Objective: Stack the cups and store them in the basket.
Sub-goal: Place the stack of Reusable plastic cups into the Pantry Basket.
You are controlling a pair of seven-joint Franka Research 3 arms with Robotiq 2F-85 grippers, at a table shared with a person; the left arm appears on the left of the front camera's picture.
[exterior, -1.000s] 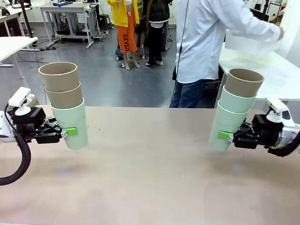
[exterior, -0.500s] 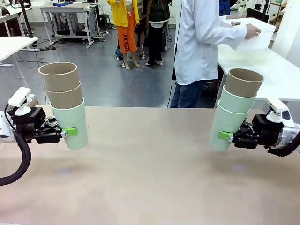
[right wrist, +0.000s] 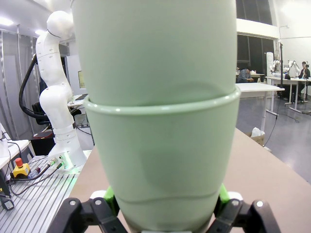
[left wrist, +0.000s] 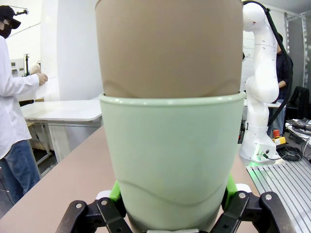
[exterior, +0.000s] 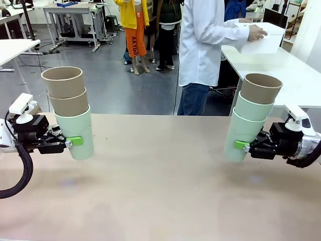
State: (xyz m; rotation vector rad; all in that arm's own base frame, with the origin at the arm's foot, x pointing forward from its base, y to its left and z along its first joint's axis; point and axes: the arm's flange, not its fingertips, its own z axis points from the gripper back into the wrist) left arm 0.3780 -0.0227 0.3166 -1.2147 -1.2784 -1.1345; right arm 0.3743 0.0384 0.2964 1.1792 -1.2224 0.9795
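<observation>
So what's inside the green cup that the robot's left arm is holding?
Two tall tan-brown matte cups are nested in the pale mint green tumbler, one inside the other. Their lower parts are hidden by its wall.

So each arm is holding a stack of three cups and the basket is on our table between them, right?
Not quite: the front view shows the basket in the person's hand, away from our table. The left gripper and right gripper do each hold three stacked cups.
</observation>
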